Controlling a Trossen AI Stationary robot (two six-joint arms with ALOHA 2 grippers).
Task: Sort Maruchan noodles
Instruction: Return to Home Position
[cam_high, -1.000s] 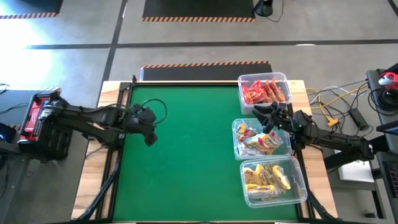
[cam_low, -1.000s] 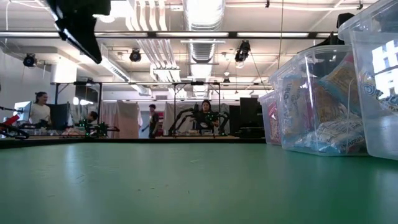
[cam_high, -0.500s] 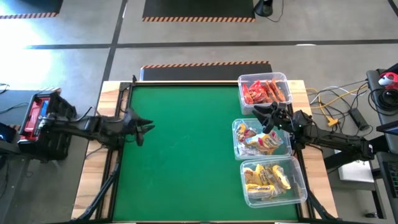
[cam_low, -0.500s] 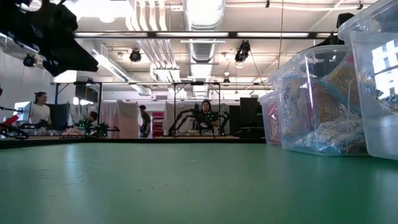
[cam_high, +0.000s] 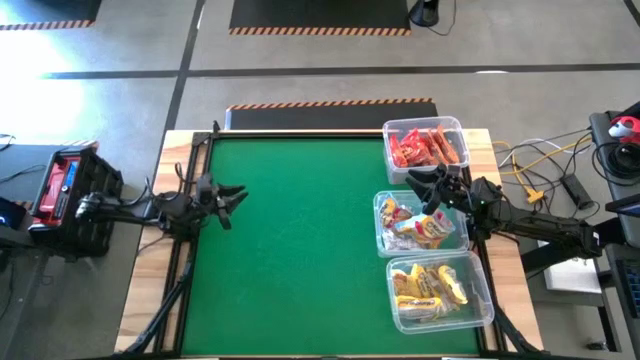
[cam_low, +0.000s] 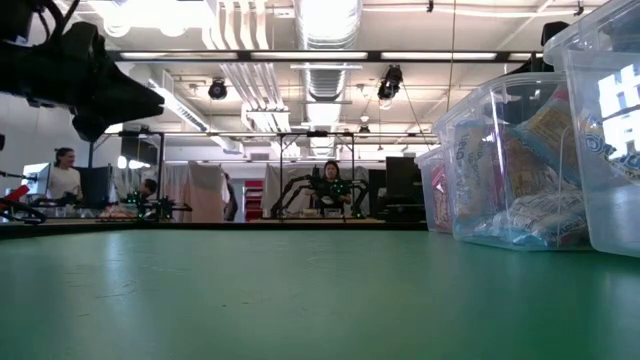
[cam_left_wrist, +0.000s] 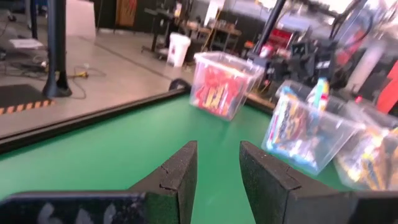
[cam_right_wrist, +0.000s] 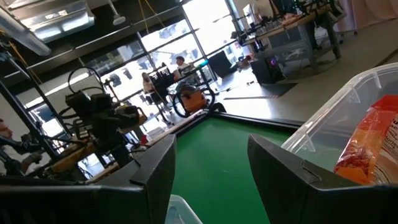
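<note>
The Maruchan noodles lie sorted in three clear bins along the table's right side. Red packets (cam_high: 428, 148) fill the far bin, yellow packets with blue and white (cam_high: 418, 226) the middle bin, and yellow-orange packets (cam_high: 430, 287) the near bin. My left gripper (cam_high: 236, 194) hangs at the table's left edge, pointing level across the mat, open and empty (cam_left_wrist: 217, 158). My right gripper (cam_high: 428, 186) hovers over the gap between the far and middle bins, open with nothing between its fingers (cam_right_wrist: 211, 152).
The green mat (cam_high: 300, 240) is bare between the arms. The bins (cam_low: 505, 160) stand close together at the right edge. A red and black device (cam_high: 60, 185) sits off the table to the left, and cables (cam_high: 545, 165) lie to the right. People work in the room beyond.
My left gripper has stayed in about the same place at the table's left edge. It has tipped from slanting downward to pointing level. The packets and bins have not moved.
</note>
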